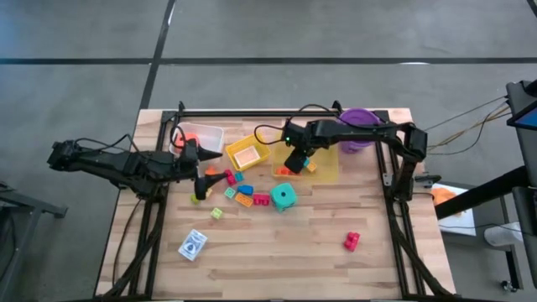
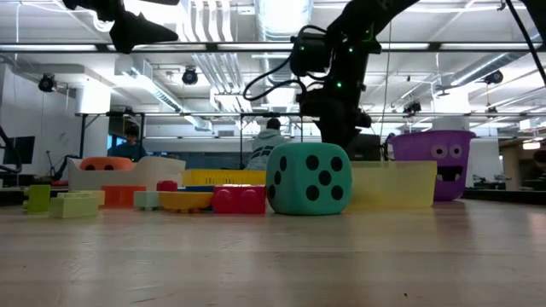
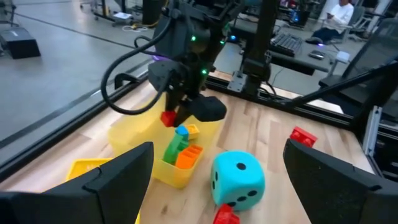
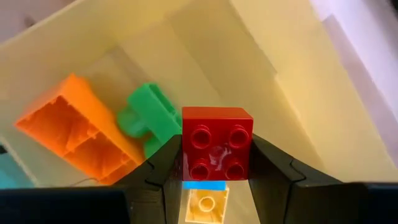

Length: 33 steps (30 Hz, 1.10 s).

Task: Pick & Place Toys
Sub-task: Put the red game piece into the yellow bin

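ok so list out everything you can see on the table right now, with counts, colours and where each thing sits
Red brick: one, held over the pale yellow bin.
Bricks in that bin: orange, green, a yellow one below.
Teal die: one, table centre.
Loose bricks: several, mixed colours, left of die.
Red brick: one, front right.
Card box: blue-white, front left.
Yellow bin, clear bin: back left.
Purple bucket: back right.
Left gripper: open, hovering.
Right gripper: gripping.

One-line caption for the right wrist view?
Right gripper holds a red brick over the yellow bin.
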Each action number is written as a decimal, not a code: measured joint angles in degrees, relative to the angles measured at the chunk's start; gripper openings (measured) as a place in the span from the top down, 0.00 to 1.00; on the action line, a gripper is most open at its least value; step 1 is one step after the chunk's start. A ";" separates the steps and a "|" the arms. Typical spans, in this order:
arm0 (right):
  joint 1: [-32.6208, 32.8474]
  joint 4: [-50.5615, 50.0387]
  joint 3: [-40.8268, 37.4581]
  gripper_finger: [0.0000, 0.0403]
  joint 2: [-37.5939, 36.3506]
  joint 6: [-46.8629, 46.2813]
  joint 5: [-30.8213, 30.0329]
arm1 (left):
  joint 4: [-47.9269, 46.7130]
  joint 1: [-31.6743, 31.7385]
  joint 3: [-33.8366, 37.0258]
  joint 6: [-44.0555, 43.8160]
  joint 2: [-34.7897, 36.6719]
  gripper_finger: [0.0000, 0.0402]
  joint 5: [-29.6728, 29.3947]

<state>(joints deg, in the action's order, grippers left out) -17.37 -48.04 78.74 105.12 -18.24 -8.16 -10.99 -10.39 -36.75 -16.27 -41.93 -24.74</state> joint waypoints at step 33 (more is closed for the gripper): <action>-4.89 1.55 0.35 0.67 10.15 2.39 3.70 | -1.10 0.04 0.02 -0.18 -0.11 0.11 -0.34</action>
<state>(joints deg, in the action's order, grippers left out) -22.26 -46.48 79.09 115.27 -15.85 -4.45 -12.08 -10.35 -36.73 -16.45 -42.04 -25.08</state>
